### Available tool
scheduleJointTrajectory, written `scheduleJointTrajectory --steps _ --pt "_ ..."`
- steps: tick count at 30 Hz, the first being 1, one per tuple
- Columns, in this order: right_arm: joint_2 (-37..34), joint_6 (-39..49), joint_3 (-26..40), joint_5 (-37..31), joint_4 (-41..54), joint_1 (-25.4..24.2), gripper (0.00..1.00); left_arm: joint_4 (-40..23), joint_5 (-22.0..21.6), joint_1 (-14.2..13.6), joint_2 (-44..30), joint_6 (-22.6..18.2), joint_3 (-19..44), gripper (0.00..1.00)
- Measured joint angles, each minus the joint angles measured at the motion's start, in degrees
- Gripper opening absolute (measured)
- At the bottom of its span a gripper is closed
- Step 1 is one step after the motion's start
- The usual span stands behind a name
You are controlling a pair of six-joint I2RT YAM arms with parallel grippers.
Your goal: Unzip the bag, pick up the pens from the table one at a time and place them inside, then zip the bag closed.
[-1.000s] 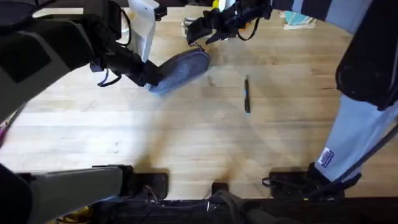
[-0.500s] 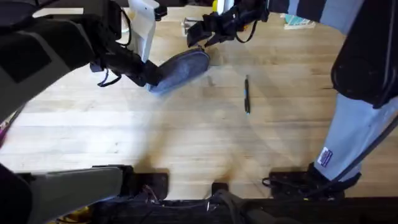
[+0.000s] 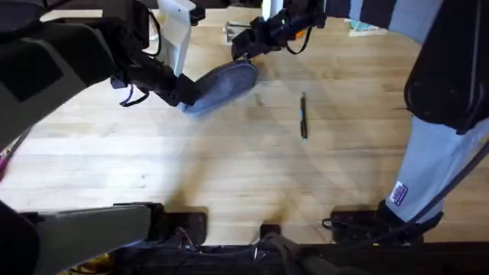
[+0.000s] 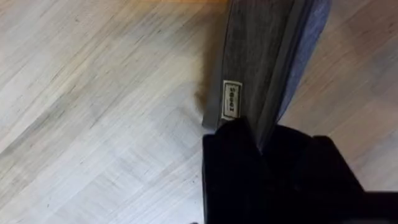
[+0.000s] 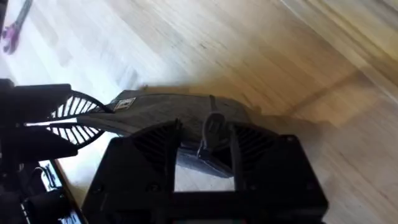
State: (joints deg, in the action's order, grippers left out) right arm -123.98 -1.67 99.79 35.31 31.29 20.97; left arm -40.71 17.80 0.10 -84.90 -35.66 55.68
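From my overhead feed, nearest to me the tabletop (image 3: 229,176) is bare pale planks. Further out, at about 1 o'clock from table centre, I see the pen (image 3: 303,116) lying flat. Its long axis runs nearly straight away from me, near end to far end, tilted only slightly. It sits well apart from both arms and from the bag.

Beyond that, toward 11 o'clock, lies the bag (image 3: 221,82). Its long axis runs diagonally, the low end pointing to 8 o'clock and the far end to 2 o'clock.

My left end effector (image 3: 183,93) is at the bag's near-left end. In the left wrist view its black fingers (image 4: 233,146) are pinched together over the edge of the grey fabric (image 4: 261,56), just beside a small sewn label (image 4: 231,99), so I read it as clamped on the bag.

My right end effector (image 3: 243,47) is at the bag's far-right end, reaching in from the back of the tabletop. In the right wrist view the bag (image 5: 168,115) lies across between its fingers (image 5: 149,146), and the zipper pull tab (image 5: 210,134) stands in the gap between them. I cannot tell whether the fingers are pressing the tab or merely either side of it.
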Motion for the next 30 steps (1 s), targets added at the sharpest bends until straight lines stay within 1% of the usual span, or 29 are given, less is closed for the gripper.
scheduleJointTrajectory --steps 4,7,8,9,10,18,25,30 --pt "0.00 0.06 0.00 0.02 0.23 0.00 0.361 0.00 0.00 0.00 0.00 0.00 0.00 0.042" --pt "0.00 0.10 0.00 0.00 0.37 0.00 0.218 0.00 0.00 0.00 -0.02 0.00 0.00 0.042" --pt "0.00 0.17 0.00 -0.02 0.39 0.00 0.164 0.00 0.00 0.00 -0.01 0.00 0.00 0.042" --pt "0.00 0.18 0.00 -0.04 0.42 0.00 0.089 0.00 0.00 0.00 -0.01 0.00 0.00 0.042" --pt "0.00 0.22 0.00 -0.13 0.44 0.00 0.048 0.00 0.00 -0.02 0.00 0.00 0.00 0.042" --pt "0.00 0.20 0.10 -0.15 0.47 0.00 0.031 0.00 0.00 0.00 -0.01 0.00 0.00 0.042" --pt "0.39 0.18 2.08 -0.15 1.07 0.12 0.031 0.08 -0.04 0.04 -0.01 0.00 0.00 0.042" --pt "1.27 -1.20 2.41 -0.22 1.91 1.20 0.031 0.02 -0.04 0.04 0.00 0.00 0.00 0.042"
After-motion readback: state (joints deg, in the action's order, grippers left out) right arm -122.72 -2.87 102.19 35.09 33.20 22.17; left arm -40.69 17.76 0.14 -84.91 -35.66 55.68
